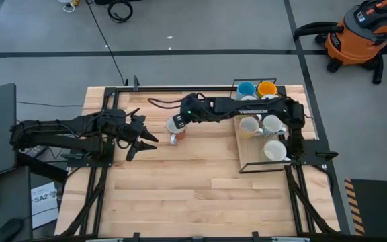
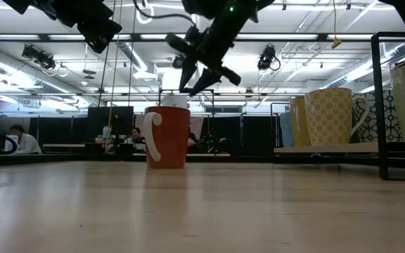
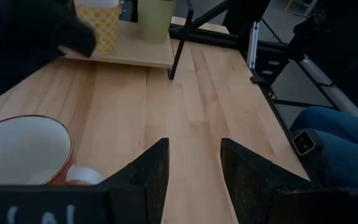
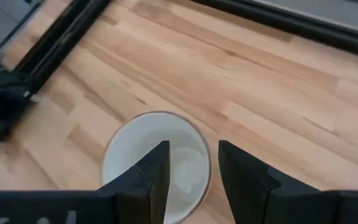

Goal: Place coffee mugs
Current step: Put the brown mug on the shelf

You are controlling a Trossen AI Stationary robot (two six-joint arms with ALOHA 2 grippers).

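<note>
High view: right claw point(image 1: 175, 128) apart over red-orange mug point(image 1: 175, 138); left claw point(image 1: 142, 138) apart, prob. idle.

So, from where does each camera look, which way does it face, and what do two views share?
High view: above, facing down at a slant on the table; both arms show.
Low view: at table height, facing level; the right hand hangs above the red-orange mug.
Left wrist view: past the open left hand, over the table toward the rack.
Right wrist view: down past the open right hand into the mug.
All four share this mug.
</note>
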